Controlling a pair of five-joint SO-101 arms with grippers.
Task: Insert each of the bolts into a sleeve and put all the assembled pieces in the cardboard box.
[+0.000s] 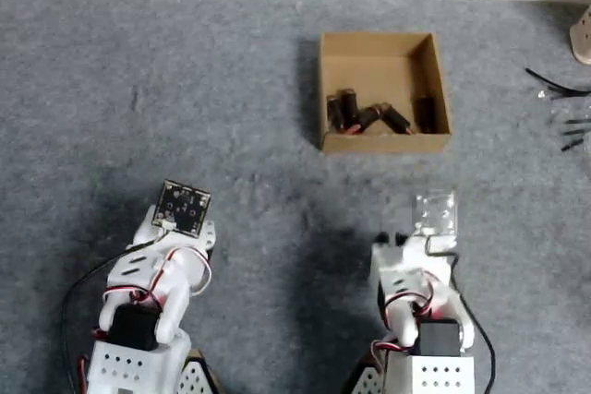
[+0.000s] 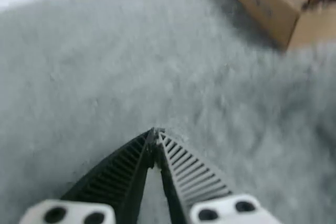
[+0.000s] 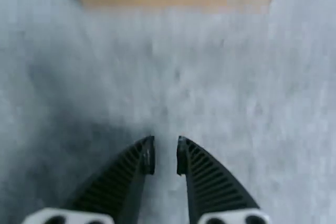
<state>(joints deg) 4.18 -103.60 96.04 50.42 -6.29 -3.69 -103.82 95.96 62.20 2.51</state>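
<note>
Assembled pieces (image 1: 369,117) are what this job gathers, and they lie at the far end of my reach, so I take stock from my own end outward. Nearest me, my left gripper (image 2: 156,132) hangs over the grey desk (image 1: 185,71) with its tips pressed together and nothing between them. My right gripper (image 3: 165,153), to its right, stands slightly parted with a narrow gap between the tips, and it too carries nothing. Farther across the desk sits the cardboard box (image 1: 383,143), a little right of centre, squarely ahead of my right gripper and off to the right of my left. Inside it the dark cylinders lie in a loose row toward the near wall, some touching or crossing. I count about five, though I cannot tell bolt from sleeve at this range. By my reckoning the collecting is done or close to it, so the step now is a check rather than a grab. I would look over the desk before calling it finished, and keep both grippers well back from the box so I do not nudge it. Far right, about level with the box, lie some thin dark bits (image 1: 565,122), too small for me to name; they deserve a closer look.
</note>
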